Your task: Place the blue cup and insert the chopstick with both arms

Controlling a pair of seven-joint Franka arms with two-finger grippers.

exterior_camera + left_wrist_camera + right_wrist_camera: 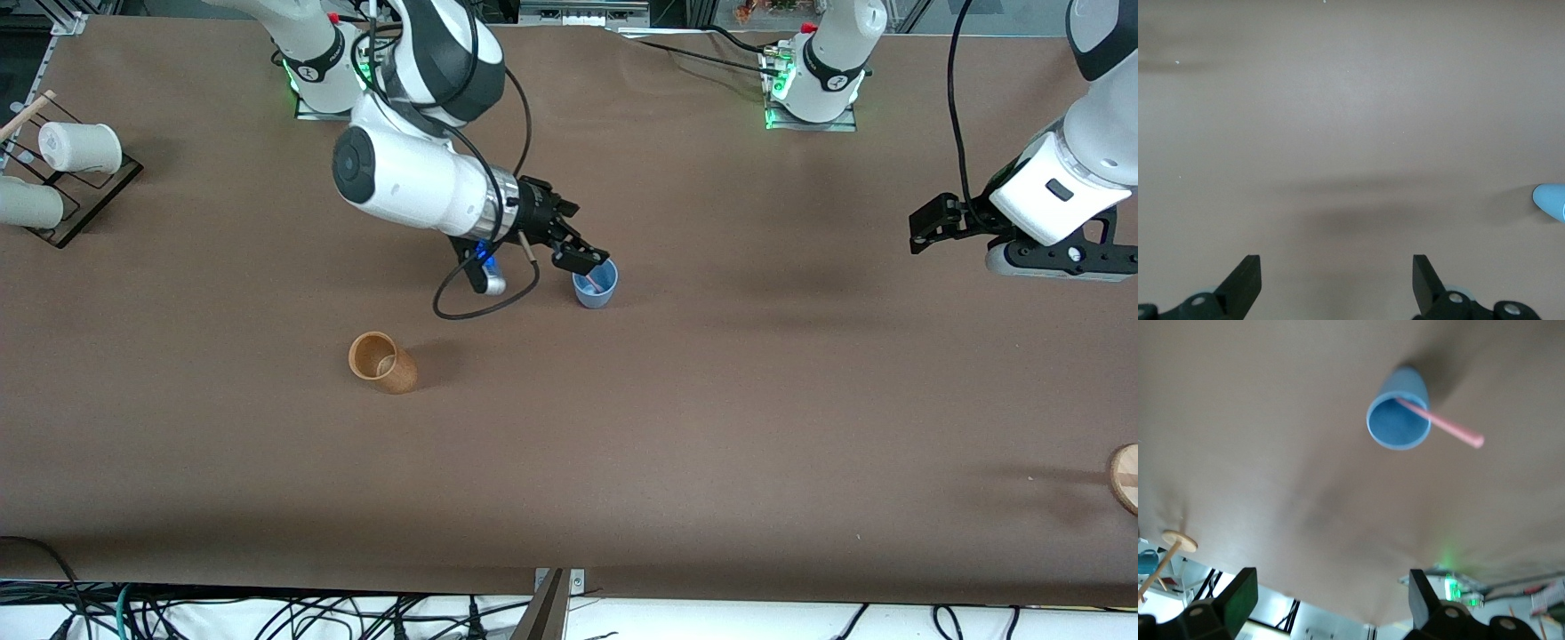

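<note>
1. Right tool point(582, 258) hangs high above the desk; its fingers point(1238, 593) are spread wide and hold nothing.
2. Blue cup stands upright on the brown desk point(711, 400), near the middle, with the pink chopstick point(1441, 421) inside it, leaning over the rim.
3. Left tool point(929, 222) is in the air over the left arm's end of the desk, fingers point(1245, 280) wide apart and empty; this arm waits.
4. A tan cup point(382, 362) stands upright, nearer to the front camera than the blue cup.
5. White cups point(80, 147) rest on a rack at the right arm's end.
</note>
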